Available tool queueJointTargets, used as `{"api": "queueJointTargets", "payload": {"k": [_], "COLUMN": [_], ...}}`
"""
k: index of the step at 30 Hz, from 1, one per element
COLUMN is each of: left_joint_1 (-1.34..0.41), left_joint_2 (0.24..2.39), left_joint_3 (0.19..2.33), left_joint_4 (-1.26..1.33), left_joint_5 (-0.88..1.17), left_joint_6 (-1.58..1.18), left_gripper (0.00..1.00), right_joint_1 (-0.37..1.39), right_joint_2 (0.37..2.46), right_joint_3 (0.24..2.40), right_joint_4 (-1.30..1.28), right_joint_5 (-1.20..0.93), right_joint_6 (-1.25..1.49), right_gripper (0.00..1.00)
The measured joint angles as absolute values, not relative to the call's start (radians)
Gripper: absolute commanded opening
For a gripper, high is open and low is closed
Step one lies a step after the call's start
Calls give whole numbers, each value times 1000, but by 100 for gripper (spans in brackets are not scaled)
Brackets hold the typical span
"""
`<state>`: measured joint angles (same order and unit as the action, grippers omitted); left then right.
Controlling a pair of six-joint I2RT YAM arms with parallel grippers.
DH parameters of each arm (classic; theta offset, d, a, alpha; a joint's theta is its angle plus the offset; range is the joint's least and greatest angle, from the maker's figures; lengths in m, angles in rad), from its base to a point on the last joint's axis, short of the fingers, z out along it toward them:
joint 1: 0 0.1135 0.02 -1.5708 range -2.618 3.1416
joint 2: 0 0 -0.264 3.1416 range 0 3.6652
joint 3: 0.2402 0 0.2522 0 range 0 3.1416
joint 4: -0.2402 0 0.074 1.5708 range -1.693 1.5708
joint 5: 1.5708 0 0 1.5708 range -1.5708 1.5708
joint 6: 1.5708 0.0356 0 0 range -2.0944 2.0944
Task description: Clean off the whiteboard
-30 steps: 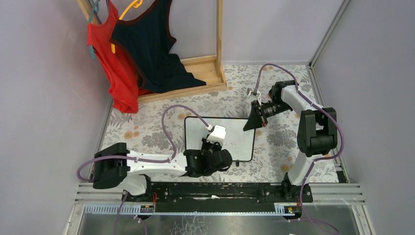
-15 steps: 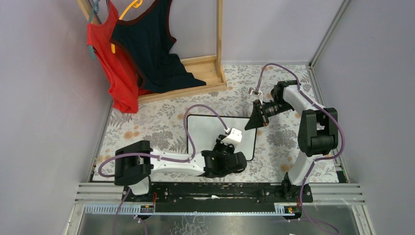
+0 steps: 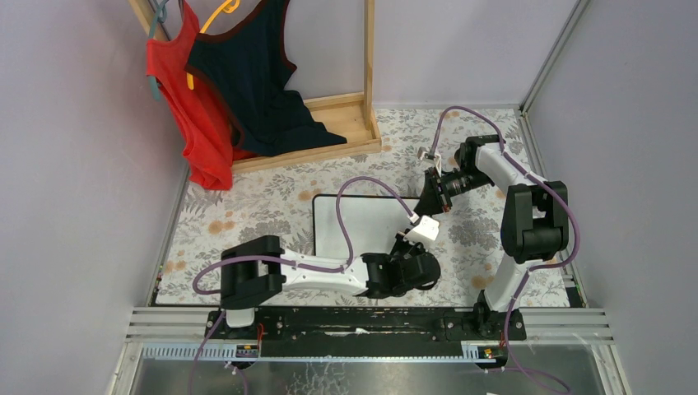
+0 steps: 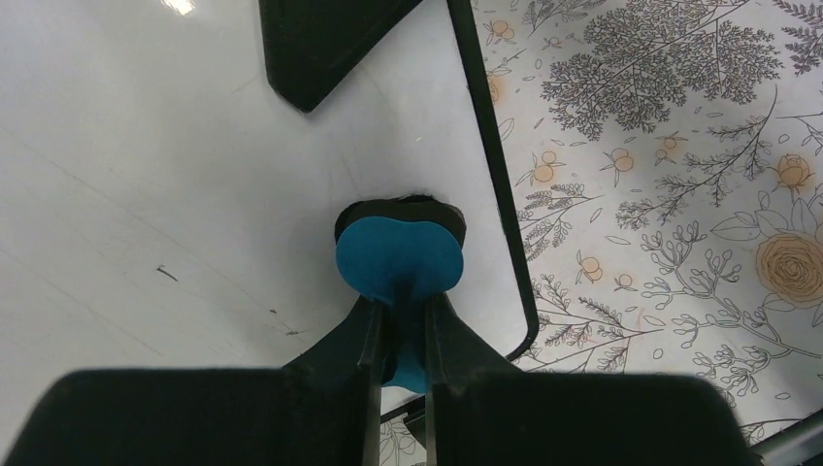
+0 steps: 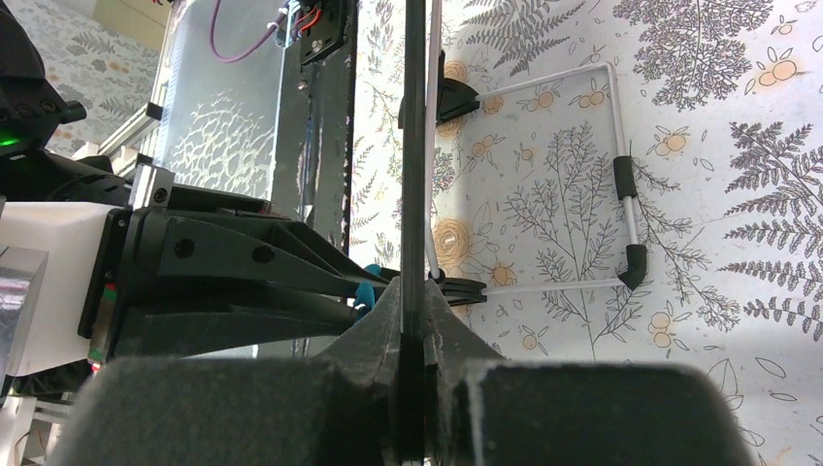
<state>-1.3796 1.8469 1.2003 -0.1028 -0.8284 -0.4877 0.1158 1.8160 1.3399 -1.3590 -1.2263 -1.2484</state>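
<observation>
Looking down from above, we found the whiteboard (image 3: 366, 226) standing propped up on the floral tablecloth (image 3: 247, 222), near the middle of the table and just ahead of the arm bases. The left gripper (image 4: 400, 320) was closed on a small blue eraser (image 4: 398, 254), the two fingers pinching its lower end. The eraser's dark underside pressed against the white surface close to the board's right-hand frame and not far from a rounded corner. A few faint dark specks showed on the white to the left of the eraser.

The right gripper (image 5: 413, 301) was clamped on the board's thin black frame. We saw that frame edge-on from its wrist camera, running straight up between the two fingers. From overhead, this grip sat at the far right corner of the board, with the right arm bent back toward it from the table's right side. Beside the gripped edge, a thin white wire loop (image 5: 621, 175) with black sleeves lay on the cloth, joined to the board at two small black feet (image 5: 451, 97).

At the far left a wooden rack (image 3: 346, 123) carried a red top (image 3: 185, 107) and a dark top (image 3: 255, 90), well apart from the board.
</observation>
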Motion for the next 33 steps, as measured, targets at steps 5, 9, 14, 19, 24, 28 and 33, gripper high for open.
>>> {"api": "queueJointTargets", "payload": {"k": [5,9,14,19,24,28,33], "left_joint_1": [-1379,-1376,-1354,-1322,-1300,-1300,-1307], "left_joint_2": [1839,1771,1622,1482,1410,1445,1571], "left_joint_3": [1190,1106,963,884,865,886,971], "left_joint_4": [-99,-93,-148,-260,-317,-315,-307], "left_joint_5": [-827,-827,-848,-907,-946,-952,-958], "left_joint_6": [-486,-520,-588,-646,-661,-648,-598], "left_gripper": [0,0,0,0,0,0,0], "right_joint_1": [117,131,135,136,137,137,126], "right_joint_2": [1816,1816,1816,1816,1818,1818,1818], "right_joint_3": [1340,1340,1340,1340,1340,1340,1340], "right_joint_4": [-1359,-1353,-1349,-1350,-1360,-1361,-1359], "right_joint_5": [-1229,-1239,-1242,-1242,-1242,-1240,-1230], "right_joint_6": [-1250,-1250,-1250,-1250,-1249,-1245,-1224], "right_gripper": [0,0,0,0,0,0,0]}}
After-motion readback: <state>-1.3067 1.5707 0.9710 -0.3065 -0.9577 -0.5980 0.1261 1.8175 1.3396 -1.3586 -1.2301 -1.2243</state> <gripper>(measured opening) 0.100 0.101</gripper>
